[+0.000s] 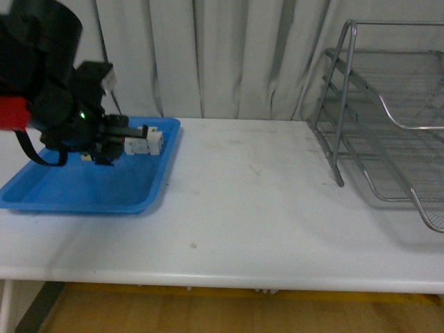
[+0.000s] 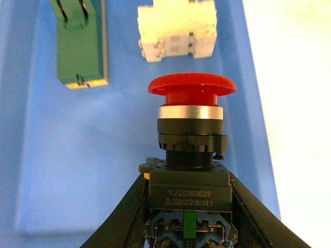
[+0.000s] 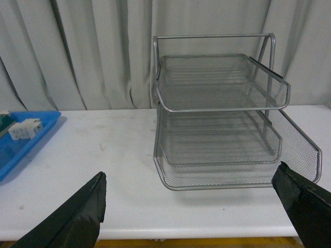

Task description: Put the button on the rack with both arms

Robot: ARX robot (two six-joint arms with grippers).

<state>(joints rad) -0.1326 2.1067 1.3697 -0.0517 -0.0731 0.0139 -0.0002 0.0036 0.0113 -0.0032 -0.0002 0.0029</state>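
Note:
The button (image 2: 190, 135) has a red mushroom cap, a silver ring and a black body with printed numbers. My left gripper (image 2: 189, 194) is shut on that body, one black finger on each side, and holds it above the blue tray (image 2: 51, 155). In the front view the left gripper (image 1: 116, 139) hangs over the tray at the far left; the button itself is too small to make out there. The silver wire-mesh rack (image 1: 338, 139) stands at the table's far right. My right gripper (image 3: 189, 206) is open in front of the rack (image 3: 222, 186), with nothing between its fingers.
In the blue tray (image 1: 76, 191) lie a green-and-cream block (image 2: 80, 46) and a white block (image 2: 176, 31), both beyond the button. The white table (image 1: 243, 208) runs between tray and rack. A grey curtain (image 1: 229, 55) closes off the back.

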